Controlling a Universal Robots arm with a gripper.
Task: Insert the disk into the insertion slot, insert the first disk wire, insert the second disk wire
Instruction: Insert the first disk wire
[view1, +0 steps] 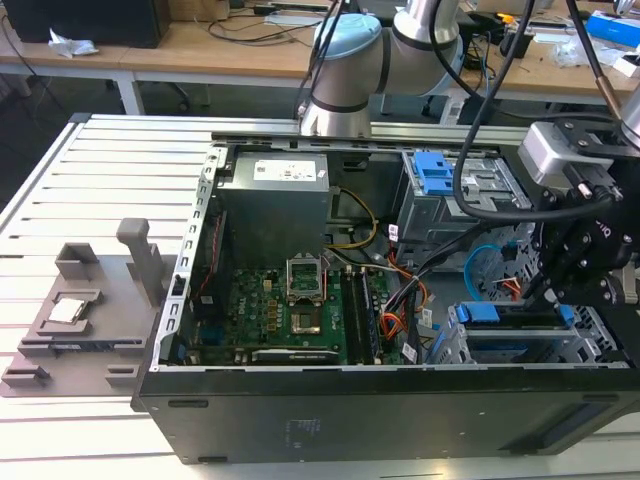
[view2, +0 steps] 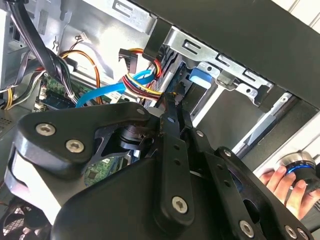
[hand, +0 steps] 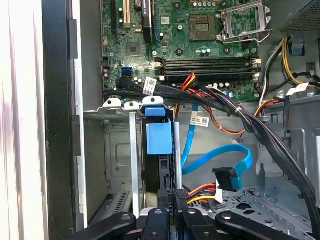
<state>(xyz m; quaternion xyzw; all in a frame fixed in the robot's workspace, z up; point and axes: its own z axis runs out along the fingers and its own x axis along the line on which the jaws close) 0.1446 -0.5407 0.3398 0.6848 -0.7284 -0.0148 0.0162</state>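
Note:
The disk (view1: 510, 315) in its blue carrier lies inside the insertion slot (view1: 480, 345), a silver cage at the case's near corner on the exterior view's right. Its blue end tab (hand: 159, 137) faces the first wrist view between the cage rails (hand: 132, 150). My gripper (hand: 174, 197) hangs over the disk's end, its fingers close together on a black plug whose red, orange and yellow wires (hand: 202, 191) trail off beside it. In the second wrist view the gripper (view2: 172, 100) reaches in beside the blue tab (view2: 202, 77). The second disk wire (hand: 220, 160) loops free nearby, its dark plug (hand: 225, 179) unattached.
The motherboard (view1: 290, 310) and power supply (view1: 275, 200) fill the case's middle. A taller cage with a blue latch (view1: 440, 175) stands behind. A thick black cable bundle (hand: 260, 130) crosses near the disk. A person's hand (view2: 287, 182) rests outside the case. A grey fixture (view1: 80, 320) sits on the exterior view's left.

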